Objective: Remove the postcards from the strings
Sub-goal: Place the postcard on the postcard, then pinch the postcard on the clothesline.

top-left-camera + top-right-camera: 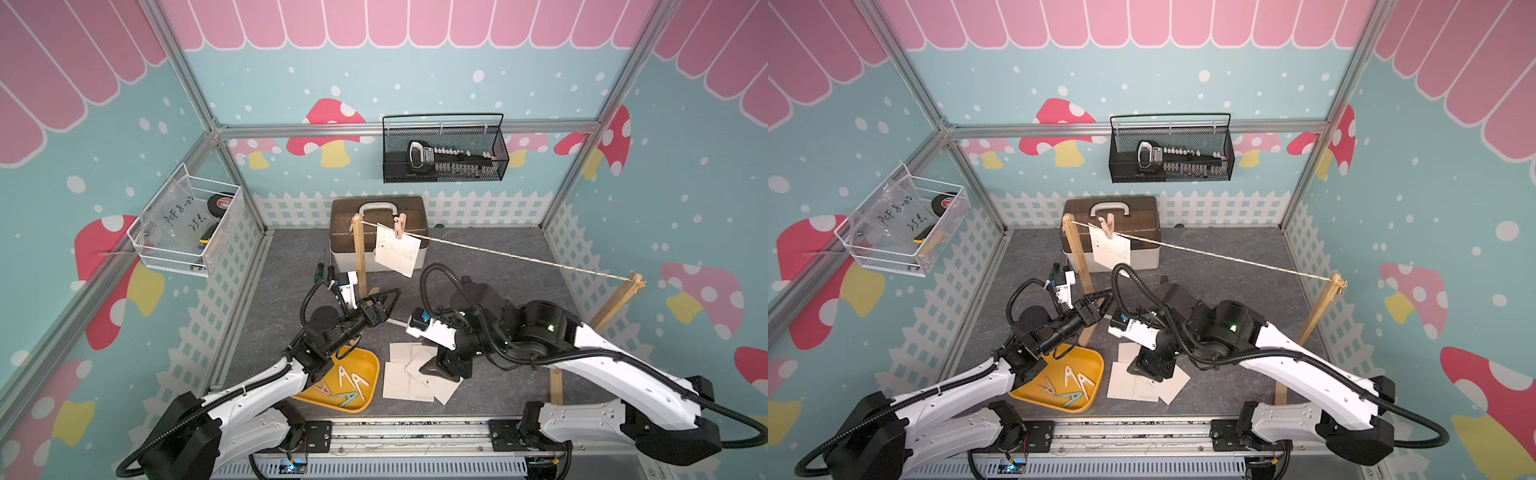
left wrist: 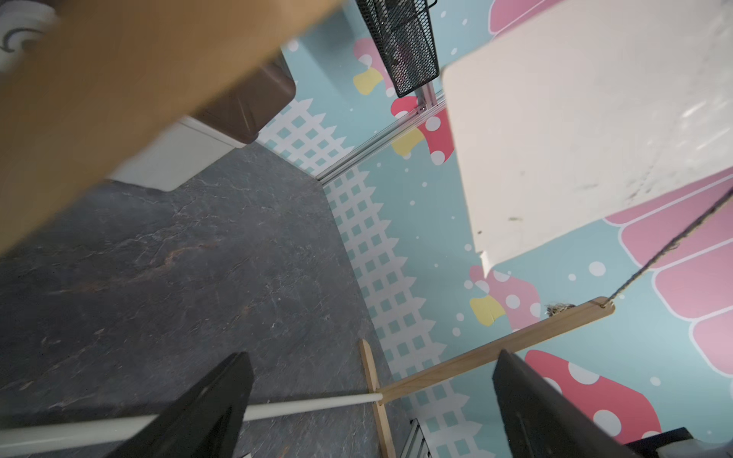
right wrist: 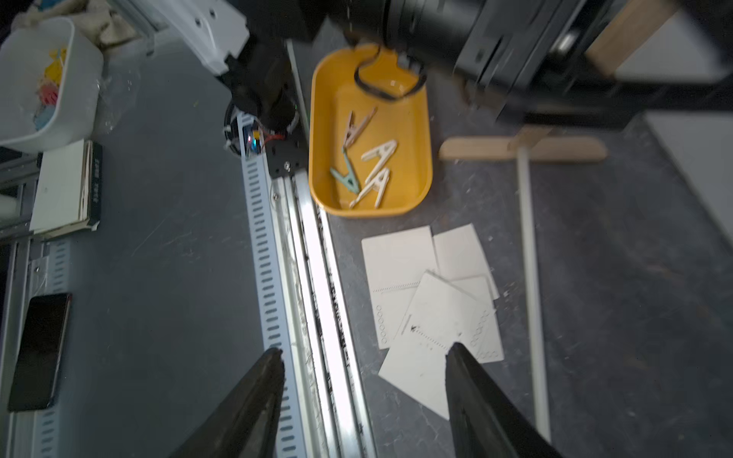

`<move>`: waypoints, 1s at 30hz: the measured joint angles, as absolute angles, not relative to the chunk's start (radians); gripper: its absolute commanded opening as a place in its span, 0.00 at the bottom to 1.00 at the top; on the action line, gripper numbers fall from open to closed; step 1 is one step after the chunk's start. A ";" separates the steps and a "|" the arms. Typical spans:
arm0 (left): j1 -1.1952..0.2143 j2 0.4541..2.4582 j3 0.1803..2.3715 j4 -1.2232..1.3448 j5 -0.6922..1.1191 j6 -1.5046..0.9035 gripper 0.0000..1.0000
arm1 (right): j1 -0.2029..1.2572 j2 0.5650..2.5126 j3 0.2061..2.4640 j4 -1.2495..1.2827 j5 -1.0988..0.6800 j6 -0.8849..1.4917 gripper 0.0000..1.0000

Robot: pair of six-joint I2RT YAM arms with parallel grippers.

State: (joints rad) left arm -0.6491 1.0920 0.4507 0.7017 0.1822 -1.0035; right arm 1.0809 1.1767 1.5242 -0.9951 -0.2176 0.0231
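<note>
Cream-white square paper postcards (image 3: 400, 261) lie piled on the grey table (image 3: 614, 317) under the right claw (image 3: 365, 349), which is parted and empty. Another card (image 1: 397, 254) hangs from the beige twisted twine (image 1: 519, 255) beyond the wide-open left claw (image 2: 371, 355).

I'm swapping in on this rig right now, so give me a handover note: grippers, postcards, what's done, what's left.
Left gripper: jaws open, empty, beside the wooden post.
Right gripper: jaws open, empty, above the postcard pile on the table.
Done: the pile lies beside the yellow tray, which holds four pegs.
Left: one postcard hangs from the string under a pink peg; unclip it and take it down.
</note>
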 measured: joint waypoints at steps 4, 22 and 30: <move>-0.649 1.139 0.463 0.806 0.182 -1.023 0.99 | 1.081 1.185 1.666 -0.840 -0.133 -0.009 0.74; -0.596 1.410 0.545 1.256 0.203 -1.155 0.99 | 0.823 1.409 1.950 -0.608 0.020 0.032 0.81; -0.583 1.453 0.564 1.349 0.221 -1.194 0.88 | 0.766 1.465 2.013 -0.635 -0.117 0.100 0.82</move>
State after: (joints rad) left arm -0.5835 1.4528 0.5640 1.3495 0.2214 -1.1938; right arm 0.7658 1.4647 2.0129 -0.6346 -0.1169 0.0998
